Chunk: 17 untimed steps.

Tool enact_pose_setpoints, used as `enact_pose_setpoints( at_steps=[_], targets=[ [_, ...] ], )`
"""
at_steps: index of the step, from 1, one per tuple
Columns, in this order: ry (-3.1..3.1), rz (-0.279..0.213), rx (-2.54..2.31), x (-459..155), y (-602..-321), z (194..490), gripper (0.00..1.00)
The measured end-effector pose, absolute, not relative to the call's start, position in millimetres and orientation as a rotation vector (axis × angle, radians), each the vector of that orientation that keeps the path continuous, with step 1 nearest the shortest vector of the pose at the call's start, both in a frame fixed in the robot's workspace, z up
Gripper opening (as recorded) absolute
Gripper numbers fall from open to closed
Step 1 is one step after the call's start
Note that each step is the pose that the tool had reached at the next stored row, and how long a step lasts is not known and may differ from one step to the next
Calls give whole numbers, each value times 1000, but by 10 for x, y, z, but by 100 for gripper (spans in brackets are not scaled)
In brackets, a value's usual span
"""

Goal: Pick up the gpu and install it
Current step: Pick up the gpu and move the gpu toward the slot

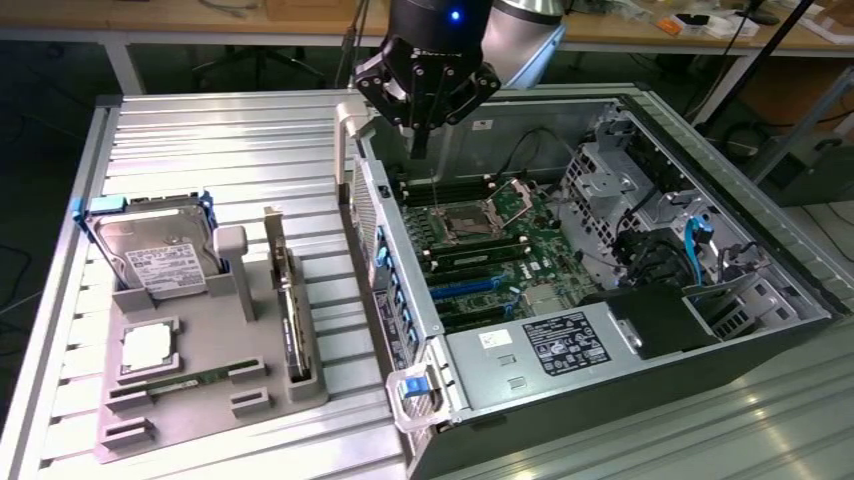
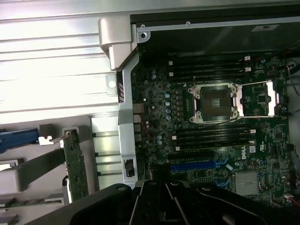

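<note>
Now we are seeing the gripper [image 1: 419, 138] pinched closed, holding nothing, above the open case [image 1: 641, 400]; the gpu [image 1: 286, 300], a thin green card, is standing on edge in the grey tray [image 1: 187, 400] alongside.

Green gpu [image 2: 75, 164], black hand [image 1: 422, 120], green motherboard [image 1: 514, 250], grey tray [image 1: 200, 400], silver hard drive [image 1: 160, 250] with white label

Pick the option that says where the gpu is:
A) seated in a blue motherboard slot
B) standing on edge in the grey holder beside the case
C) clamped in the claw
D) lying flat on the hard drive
B: the gpu stands on edge in the grey holder, while the claw hangs shut with nothing in it over the open case.
</note>
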<state>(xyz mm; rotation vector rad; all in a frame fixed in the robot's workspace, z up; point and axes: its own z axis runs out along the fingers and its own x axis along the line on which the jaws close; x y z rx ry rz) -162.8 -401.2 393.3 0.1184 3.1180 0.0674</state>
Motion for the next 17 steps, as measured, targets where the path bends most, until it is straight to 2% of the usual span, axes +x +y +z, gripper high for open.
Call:
enact_pose_setpoints(
  at_steps=[17],
  targets=[
    [3118,67,118,-1704,-4012,3933,11]
  ],
)
